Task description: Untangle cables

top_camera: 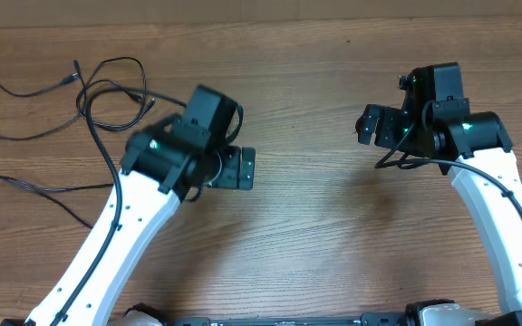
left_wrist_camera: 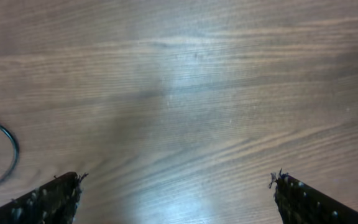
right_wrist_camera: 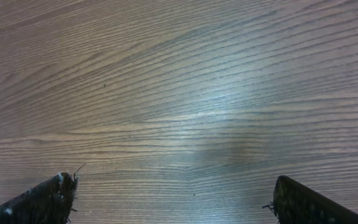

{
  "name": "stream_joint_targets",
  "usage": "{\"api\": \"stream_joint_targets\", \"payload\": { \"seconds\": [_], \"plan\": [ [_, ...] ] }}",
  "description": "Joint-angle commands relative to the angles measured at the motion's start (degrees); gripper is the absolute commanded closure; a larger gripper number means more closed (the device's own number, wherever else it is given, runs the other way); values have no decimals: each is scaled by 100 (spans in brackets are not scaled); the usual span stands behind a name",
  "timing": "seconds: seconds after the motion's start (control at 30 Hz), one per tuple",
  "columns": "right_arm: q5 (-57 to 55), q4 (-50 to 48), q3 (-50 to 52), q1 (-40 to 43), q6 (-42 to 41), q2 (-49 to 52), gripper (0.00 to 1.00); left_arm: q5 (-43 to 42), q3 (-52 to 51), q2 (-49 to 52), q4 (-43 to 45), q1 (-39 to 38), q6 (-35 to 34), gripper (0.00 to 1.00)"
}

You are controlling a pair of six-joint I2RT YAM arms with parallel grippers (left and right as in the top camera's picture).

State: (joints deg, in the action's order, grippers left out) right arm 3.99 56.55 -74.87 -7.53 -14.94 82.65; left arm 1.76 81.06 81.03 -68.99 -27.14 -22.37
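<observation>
Your left end effector (top_camera: 246, 169) has its jaws spread fully wide and nothing between them; in its wrist view there is only bare bench (top_camera: 315, 235) between the two fingertips. The right end effector (top_camera: 366, 125) is just as wide open and just as empty, with plain wood grain under it. The cables (top_camera: 120, 60) lie behind and to the outer side of the left end effector, past its wrist and forearm. They are long loose strands with a few loops crossing one another, and they run off the bench's left edge. Only one thin curve of them shows, at the left margin of the left wrist view, clear of the finger there. They are well apart from the right end effector, with the left arm between. Judging by this, you are at the reaching step, since nothing is gripped and no strand has been lifted or parted. The next move looks like yours to make with the left arm. Swing the end effector round toward the loops behind it, come down over a single strand close to where the loops cross, and close on that one wire alone. The wires are thin and lie flat on the bench, so you will likely need the fingertips right down at the surface. Keep the right end effector ready to take the other strand once the cables are brought within its reach.
</observation>
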Motion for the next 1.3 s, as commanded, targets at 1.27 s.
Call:
{"api": "stream_joint_targets", "payload": {
  "seconds": [1.27],
  "plan": [
    [-74,-26,-138,26,24,-120,0,-28,-420,24,238,-42,-509,0]
  ]
}}
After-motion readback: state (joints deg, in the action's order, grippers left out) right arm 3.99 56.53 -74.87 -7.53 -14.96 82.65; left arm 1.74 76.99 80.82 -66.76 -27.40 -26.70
